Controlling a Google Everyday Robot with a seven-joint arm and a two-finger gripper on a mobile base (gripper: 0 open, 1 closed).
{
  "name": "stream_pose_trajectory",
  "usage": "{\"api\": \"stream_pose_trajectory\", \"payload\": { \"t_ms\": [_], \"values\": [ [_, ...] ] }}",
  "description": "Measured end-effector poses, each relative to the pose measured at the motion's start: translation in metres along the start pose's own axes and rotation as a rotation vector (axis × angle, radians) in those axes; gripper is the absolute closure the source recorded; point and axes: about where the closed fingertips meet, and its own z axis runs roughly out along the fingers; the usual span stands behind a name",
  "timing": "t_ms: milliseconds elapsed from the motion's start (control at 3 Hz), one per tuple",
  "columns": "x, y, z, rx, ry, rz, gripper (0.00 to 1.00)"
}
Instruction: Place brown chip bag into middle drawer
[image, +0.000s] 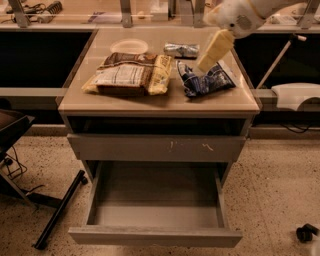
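Observation:
The brown chip bag (129, 75) lies flat on the cabinet top, left of centre, with its white label panel up and its yellow ends showing. The middle drawer (155, 236) is pulled open low at the front, and its grey box holds nothing. My gripper (211, 54) hangs over the right side of the cabinet top, just above the dark-blue bag (204, 81) and about a hand's width right of the brown chip bag. It holds nothing that I can see.
A small silver wrapper (181, 49) and a white bowl (129, 46) sit behind the bags. The drawer front with pale scratches (156, 148) is closed, above the open drawer. A black chair base (57, 215) stands on the floor at the left. A counter edge runs behind the cabinet.

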Motion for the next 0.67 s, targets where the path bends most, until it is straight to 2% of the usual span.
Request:
{"api": "stream_pose_trajectory", "payload": {
  "t_ms": [333,667],
  "values": [
    [-0.088,-0.015,0.034,-0.031,-0.077,-0.117,0.00],
    [-0.132,-0.014,0.042,-0.034,-0.122,-0.171,0.00]
  ]
}}
